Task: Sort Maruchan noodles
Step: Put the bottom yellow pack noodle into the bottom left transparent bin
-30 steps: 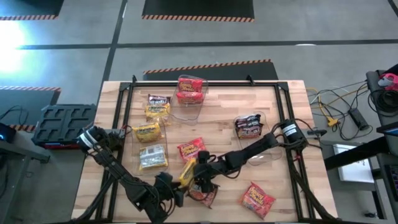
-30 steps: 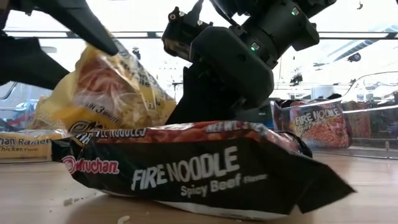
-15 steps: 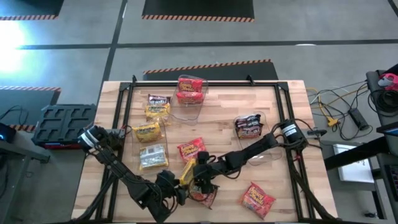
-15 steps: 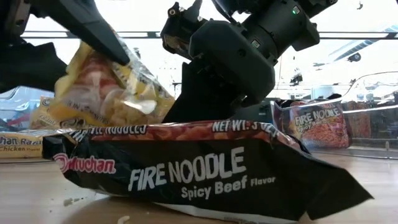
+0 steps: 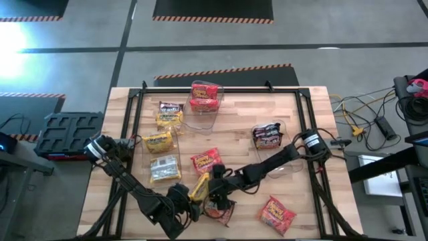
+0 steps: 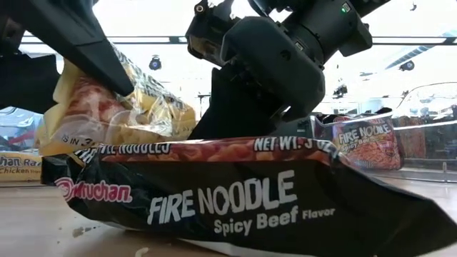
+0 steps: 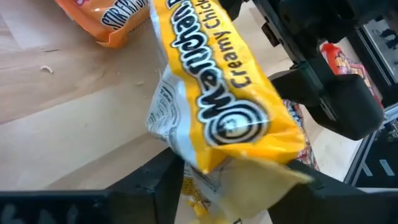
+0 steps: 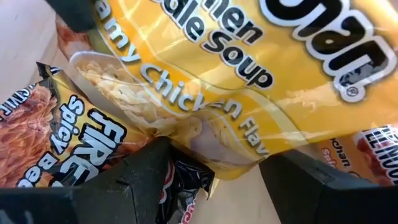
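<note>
A yellow Creamy Chicken packet (image 5: 199, 187) (image 6: 118, 111) is held tilted up at the table's near middle by my left gripper (image 7: 242, 180) (image 5: 192, 198), which is shut on it. Just right of it, my right gripper (image 8: 214, 180) (image 5: 216, 198) is open and points down at a dark Fire Noodle packet (image 5: 218, 211) (image 6: 235, 193) lying flat on the wood. One corner of the dark packet (image 8: 186, 180) shows between the right fingers. Other red, yellow and dark packets lie loose on the table. My left gripper pinches the yellow packet between its two fingers at one crimped end (image 7: 217, 158), lying across that end. The packet is tilted, sticking out past the fingers; its low end is hidden behind the dark packet in the low view. My right gripper comes down from above onto the dark packet's far edge (image 6: 246, 140). The packet's own bulge hides the place of contact, so whether the fingers touch it I cannot tell.
A clear bin with red packets (image 5: 204, 100) stands at the far middle, and a clear bin with dark packets (image 5: 270, 137) (image 6: 368, 143) stands right. Loose packets: yellow (image 5: 168, 115), dark, red (image 5: 206, 161), red (image 5: 277, 213). The table's near edge is close.
The dark Fire Noodle packet has slid toward the table's near edge, with my right gripper over it moving the same way. My left gripper has lowered the yellow packet a little, keeping it tilted and held.
</note>
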You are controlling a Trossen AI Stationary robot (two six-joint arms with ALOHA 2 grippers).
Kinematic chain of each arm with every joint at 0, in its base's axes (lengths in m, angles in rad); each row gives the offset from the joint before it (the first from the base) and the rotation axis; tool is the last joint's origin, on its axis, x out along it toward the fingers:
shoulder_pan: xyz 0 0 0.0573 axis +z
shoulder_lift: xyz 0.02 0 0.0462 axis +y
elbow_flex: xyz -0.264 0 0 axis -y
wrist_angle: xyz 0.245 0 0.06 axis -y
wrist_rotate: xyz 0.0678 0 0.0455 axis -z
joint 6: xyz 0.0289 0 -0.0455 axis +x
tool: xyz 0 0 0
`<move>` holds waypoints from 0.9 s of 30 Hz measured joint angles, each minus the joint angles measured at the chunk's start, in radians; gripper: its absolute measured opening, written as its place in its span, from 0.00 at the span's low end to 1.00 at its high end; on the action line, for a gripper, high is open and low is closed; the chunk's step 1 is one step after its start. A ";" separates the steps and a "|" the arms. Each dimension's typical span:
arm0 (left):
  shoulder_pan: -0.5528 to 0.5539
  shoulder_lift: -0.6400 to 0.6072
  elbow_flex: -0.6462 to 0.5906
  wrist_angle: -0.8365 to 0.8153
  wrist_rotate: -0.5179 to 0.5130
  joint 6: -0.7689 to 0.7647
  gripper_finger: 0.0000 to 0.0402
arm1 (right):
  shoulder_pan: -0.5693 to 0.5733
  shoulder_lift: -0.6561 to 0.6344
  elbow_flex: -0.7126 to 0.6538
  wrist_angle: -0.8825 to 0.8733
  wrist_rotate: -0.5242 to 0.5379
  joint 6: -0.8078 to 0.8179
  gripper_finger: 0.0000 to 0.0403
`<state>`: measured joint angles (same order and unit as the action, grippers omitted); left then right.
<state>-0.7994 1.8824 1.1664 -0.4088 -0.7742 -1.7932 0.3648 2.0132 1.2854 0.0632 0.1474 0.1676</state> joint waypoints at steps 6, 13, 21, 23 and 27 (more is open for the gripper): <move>0.000 0.000 0.000 -0.002 0.005 -0.003 0.31 | 0.005 0.000 0.000 -0.007 -0.001 0.008 0.57; 0.000 0.000 0.012 -0.011 0.014 0.000 0.27 | 0.005 -0.035 0.002 -0.130 0.002 0.025 0.57; -0.001 0.000 0.133 -0.262 -0.058 0.032 0.28 | 0.003 -0.146 0.002 -0.329 0.013 0.049 0.57; -0.001 0.000 0.174 -0.355 -0.090 0.035 0.28 | 0.003 -0.162 0.002 -0.370 0.013 0.049 0.57; -0.002 -0.001 0.254 -0.540 -0.152 0.036 0.29 | 0.003 -0.173 0.002 -0.442 0.013 0.043 0.57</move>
<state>-0.8014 1.8809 1.4201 -0.9485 -0.9259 -1.7576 0.3679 1.8400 1.2873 -0.3787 0.1607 0.2110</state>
